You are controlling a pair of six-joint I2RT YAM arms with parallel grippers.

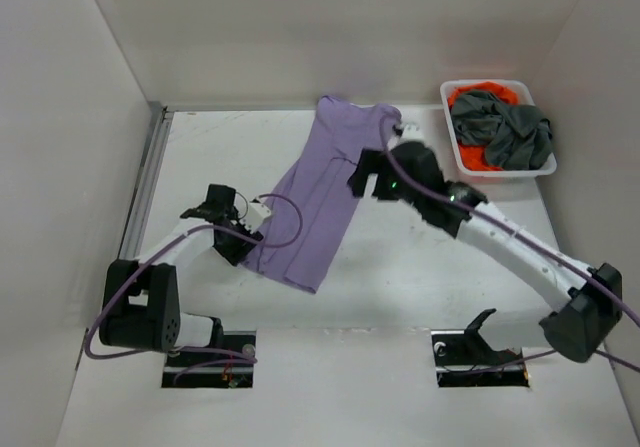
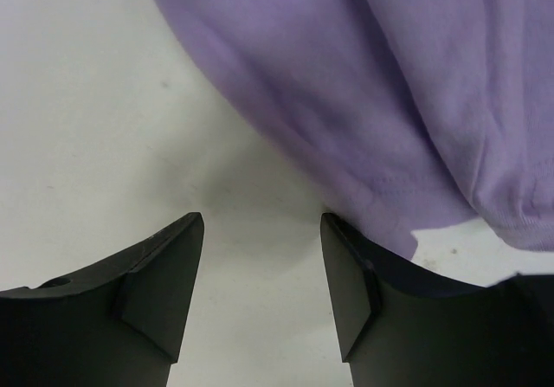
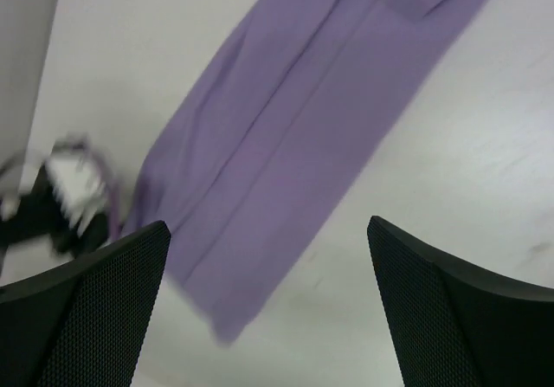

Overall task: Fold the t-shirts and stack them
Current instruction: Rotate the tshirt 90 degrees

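Observation:
The lavender t-shirt [image 1: 320,192] lies on the table as a long folded strip, slanting from the back middle toward the near left. My left gripper [image 1: 243,239] is open and empty at the strip's lower left edge. In the left wrist view, bare table shows between the fingers [image 2: 260,266] and the shirt's edge [image 2: 363,101] touches the right fingertip. My right gripper [image 1: 362,180] hovers open and empty over the strip's right side, with the shirt [image 3: 294,145] below its fingers [image 3: 268,266]. The dark grey t-shirt [image 1: 510,132] lies crumpled on the orange t-shirt [image 1: 478,95] in a basket.
The white plastic basket [image 1: 447,92] stands at the back right corner. White walls close the table on the left, back and right. A metal rail [image 1: 145,182] runs along the left wall. The left arm [image 3: 69,196] shows in the right wrist view.

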